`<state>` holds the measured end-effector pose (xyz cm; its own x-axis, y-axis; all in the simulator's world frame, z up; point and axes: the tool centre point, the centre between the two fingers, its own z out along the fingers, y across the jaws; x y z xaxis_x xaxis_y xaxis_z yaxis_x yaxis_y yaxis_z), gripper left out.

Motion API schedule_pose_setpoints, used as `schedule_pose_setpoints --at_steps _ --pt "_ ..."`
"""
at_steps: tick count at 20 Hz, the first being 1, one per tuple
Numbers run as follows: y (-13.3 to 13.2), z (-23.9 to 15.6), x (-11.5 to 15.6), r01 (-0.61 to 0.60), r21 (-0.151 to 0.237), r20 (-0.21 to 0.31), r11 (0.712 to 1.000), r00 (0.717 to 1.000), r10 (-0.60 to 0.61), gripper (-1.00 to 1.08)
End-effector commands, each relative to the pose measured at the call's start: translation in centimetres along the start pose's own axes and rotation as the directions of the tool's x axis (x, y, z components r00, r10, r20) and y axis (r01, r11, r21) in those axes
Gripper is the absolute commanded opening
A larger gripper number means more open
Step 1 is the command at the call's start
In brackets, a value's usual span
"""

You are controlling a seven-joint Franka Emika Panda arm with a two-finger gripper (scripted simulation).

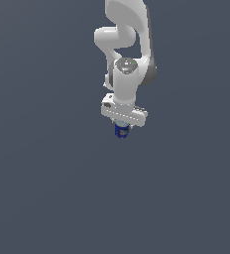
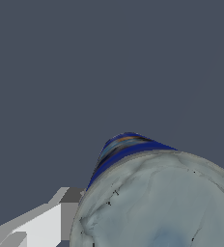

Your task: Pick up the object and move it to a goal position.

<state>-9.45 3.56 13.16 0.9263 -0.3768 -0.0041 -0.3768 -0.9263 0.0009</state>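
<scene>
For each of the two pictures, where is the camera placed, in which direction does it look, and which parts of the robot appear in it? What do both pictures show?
Exterior view: off the arm, looking down from above at the white Panda arm, its gripper and the small blue can under it.
Wrist view: on the wrist, looking along the gripper at the can's silvery-grey top from very near; one white and grey finger shows beside the can.
Shared: the dark-blue can and the plain grey ground.
</scene>
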Motion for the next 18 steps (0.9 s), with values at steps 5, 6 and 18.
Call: schedule_pose_setpoints --at_steps 5,6,18 --pt "2.2 -6.0 0.2 -0.001 0.003 -0.004 1.0 1.0 0.001 -1.0" --pt "2.6 -7.1 0.2 -0.001 0.003 -0.004 1.0 1.0 0.001 -1.0" --pt "7.3 -19.3 0.5 -0.002 0.003 -0.003 1.0 1.0 0.002 -1.0"
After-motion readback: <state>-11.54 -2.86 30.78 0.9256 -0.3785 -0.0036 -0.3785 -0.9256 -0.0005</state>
